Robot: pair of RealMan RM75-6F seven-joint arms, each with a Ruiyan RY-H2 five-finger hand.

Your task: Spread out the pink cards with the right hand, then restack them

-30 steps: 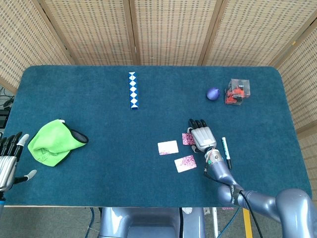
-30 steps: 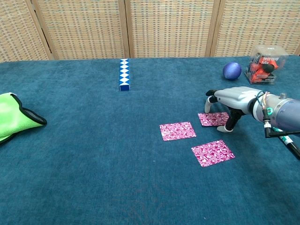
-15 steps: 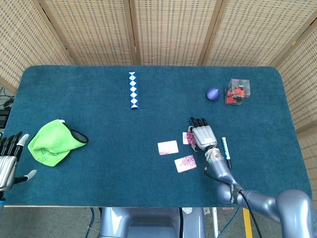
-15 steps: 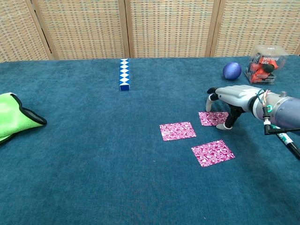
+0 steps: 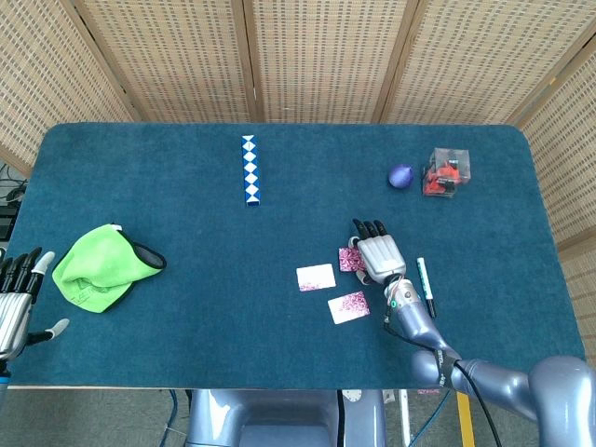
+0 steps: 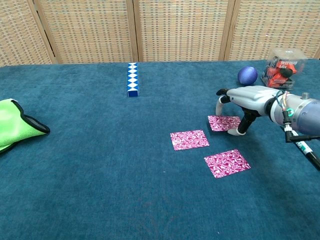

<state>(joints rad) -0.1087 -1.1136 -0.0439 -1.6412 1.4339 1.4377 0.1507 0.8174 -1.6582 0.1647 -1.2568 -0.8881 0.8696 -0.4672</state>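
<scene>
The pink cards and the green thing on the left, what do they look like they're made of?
Pink cards: probably thin printed card or coated paper, since they lie flat with crisp edges and a fine pattern. Green thing: apparently soft fabric with dark trim, slumped in folds.

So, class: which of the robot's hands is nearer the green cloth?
Left. The left hand sits at the table's near left edge, just beside the green cloth. The right hand is far across the table, over a pink card.

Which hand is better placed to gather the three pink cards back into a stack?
Right. The right hand already has fingertips on the far card, beside the other two cards. The left hand sits at the opposite table edge.
</scene>
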